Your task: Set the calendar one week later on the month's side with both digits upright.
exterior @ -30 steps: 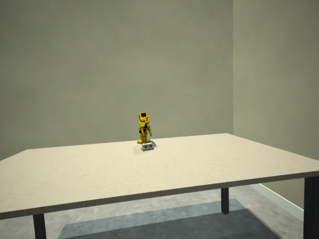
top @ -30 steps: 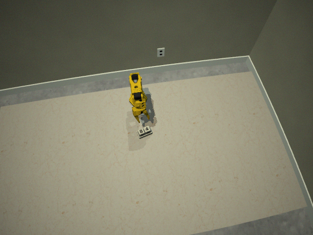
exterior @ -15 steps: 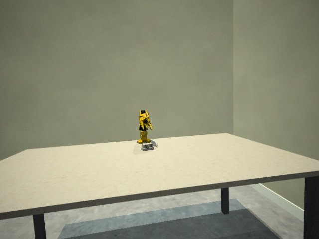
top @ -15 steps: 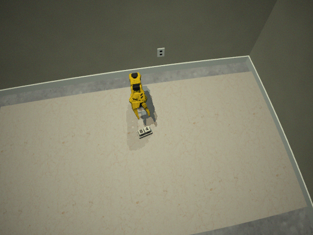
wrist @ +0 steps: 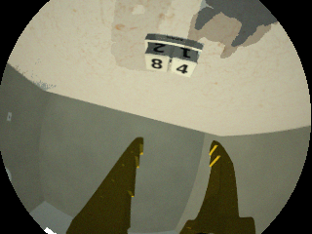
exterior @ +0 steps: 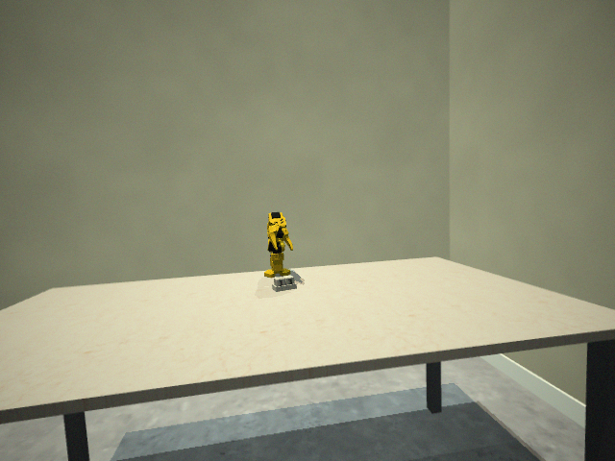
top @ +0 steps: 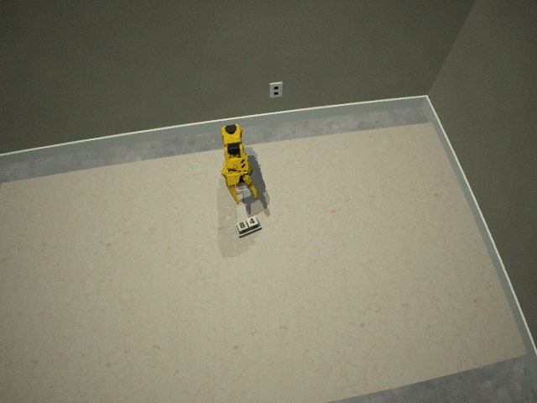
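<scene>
The worktop (top: 303,277) (exterior: 317,322) (wrist: 97,73) is cream with tan flecks; the gripper (top: 247,200) (exterior: 283,249) (wrist: 177,140) yellow; the cubes (top: 247,224) (exterior: 283,280) (wrist: 171,65) off-white with black digits.

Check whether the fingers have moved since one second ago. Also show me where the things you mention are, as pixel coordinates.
Yes; in the exterior view, the fingers (top: 234,194) (exterior: 273,240) stand higher above the tray (top: 250,232) (exterior: 284,287) (wrist: 161,37) now.
</scene>
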### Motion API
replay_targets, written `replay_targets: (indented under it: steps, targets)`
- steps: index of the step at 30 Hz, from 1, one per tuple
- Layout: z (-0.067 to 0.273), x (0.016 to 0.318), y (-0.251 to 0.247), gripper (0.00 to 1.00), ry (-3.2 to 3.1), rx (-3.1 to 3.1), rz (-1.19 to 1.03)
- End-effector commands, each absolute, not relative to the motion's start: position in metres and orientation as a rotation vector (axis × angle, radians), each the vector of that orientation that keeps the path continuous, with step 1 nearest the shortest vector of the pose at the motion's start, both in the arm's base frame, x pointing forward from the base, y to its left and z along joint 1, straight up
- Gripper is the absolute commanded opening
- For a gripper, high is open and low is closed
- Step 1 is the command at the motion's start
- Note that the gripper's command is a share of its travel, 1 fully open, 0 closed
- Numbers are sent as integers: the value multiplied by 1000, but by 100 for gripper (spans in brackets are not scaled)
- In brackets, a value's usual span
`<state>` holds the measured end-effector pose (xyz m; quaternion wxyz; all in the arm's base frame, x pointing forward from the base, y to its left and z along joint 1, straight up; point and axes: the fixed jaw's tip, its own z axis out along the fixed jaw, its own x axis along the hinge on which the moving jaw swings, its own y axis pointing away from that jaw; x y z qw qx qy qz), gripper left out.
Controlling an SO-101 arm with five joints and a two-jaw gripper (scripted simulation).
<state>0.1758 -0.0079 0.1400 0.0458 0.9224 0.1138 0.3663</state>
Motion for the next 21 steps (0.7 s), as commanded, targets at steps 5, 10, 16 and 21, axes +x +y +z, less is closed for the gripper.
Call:
replay_targets:
  steps: [5,10,16,21]
  targets:
    - [145,176,-7,35,251,2847,1145]
    - [146,176,-8,35,144,2885,1139]
    - [147,177,-9,35,-89,2951,1120]
    - [148,178,-11,35,-343,2998,1092]
